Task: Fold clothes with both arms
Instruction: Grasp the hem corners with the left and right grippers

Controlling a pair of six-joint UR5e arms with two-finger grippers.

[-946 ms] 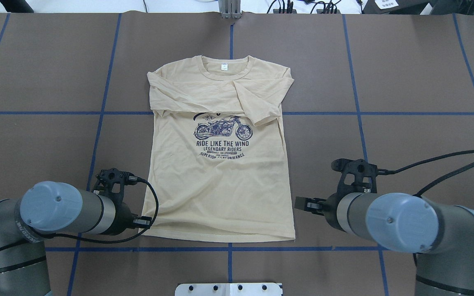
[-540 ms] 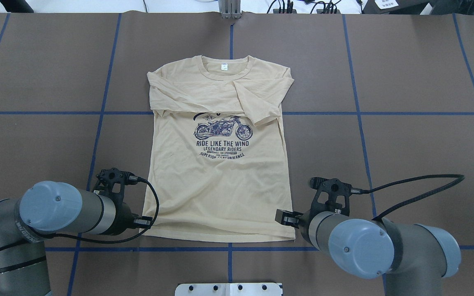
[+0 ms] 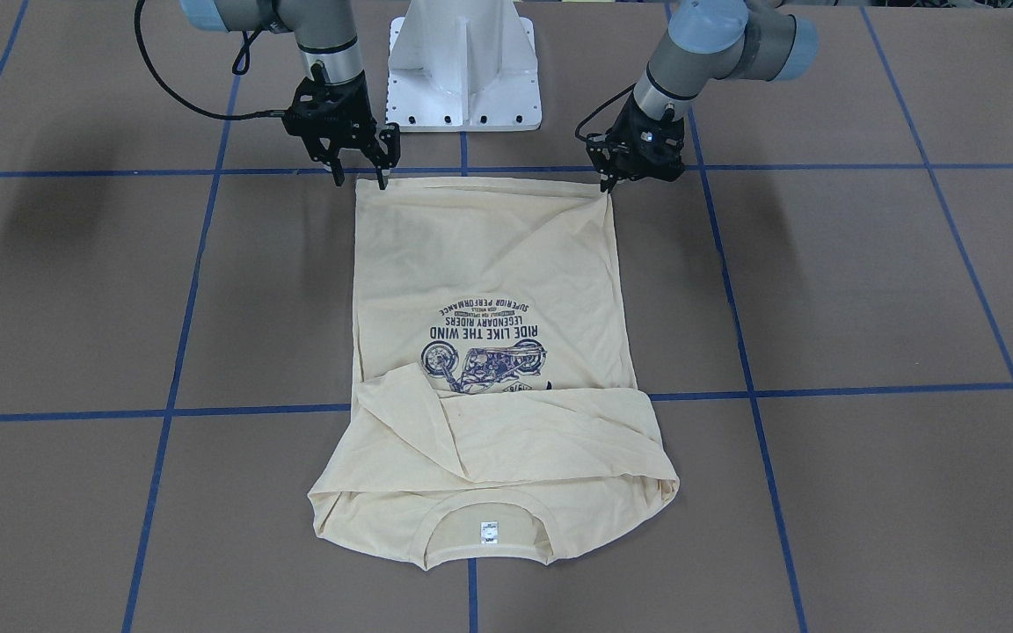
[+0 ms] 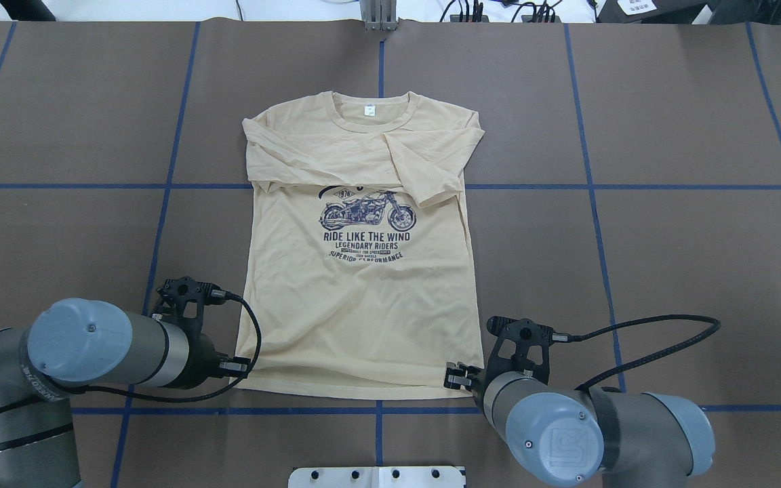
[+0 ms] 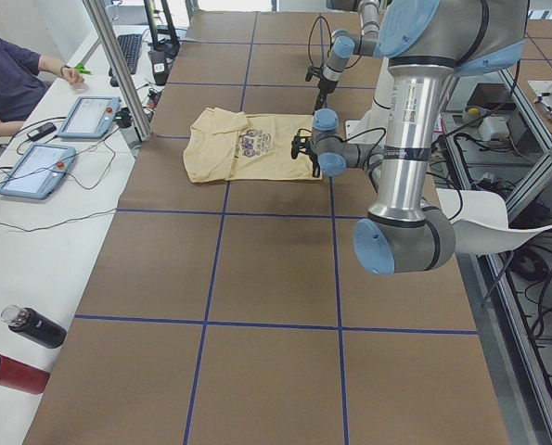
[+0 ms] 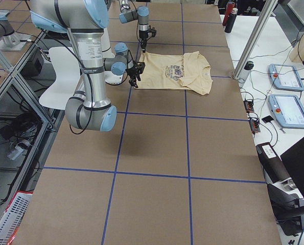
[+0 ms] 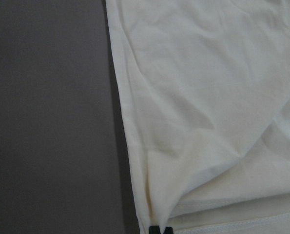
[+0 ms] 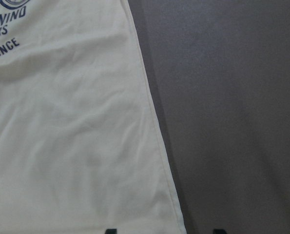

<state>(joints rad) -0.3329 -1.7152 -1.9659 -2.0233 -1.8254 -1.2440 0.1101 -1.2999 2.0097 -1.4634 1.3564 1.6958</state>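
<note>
Front cam: the cream T-shirt (image 3: 489,264) lies flat mid-table (image 3: 823,290), print up, sleeves folded across the chest, collar away from the robot. At the hem, the left gripper (image 3: 606,185) is pinched on one corner and the right gripper (image 3: 360,178) is spread wide over the other.

Overhead: both grippers sit at the near hem corners.

Left wrist cam: jaws nearly together, fabric puckering into them.

Right wrist cam: jaws far apart, with the shirt's side edge ending between them.

Bright, even overhead light is seen; soft shadows are cast on the table (image 3: 867,290). In dimmer wrist views the T-shirt (image 7: 208,97) is rendered paler, perhaps blurred.
</note>
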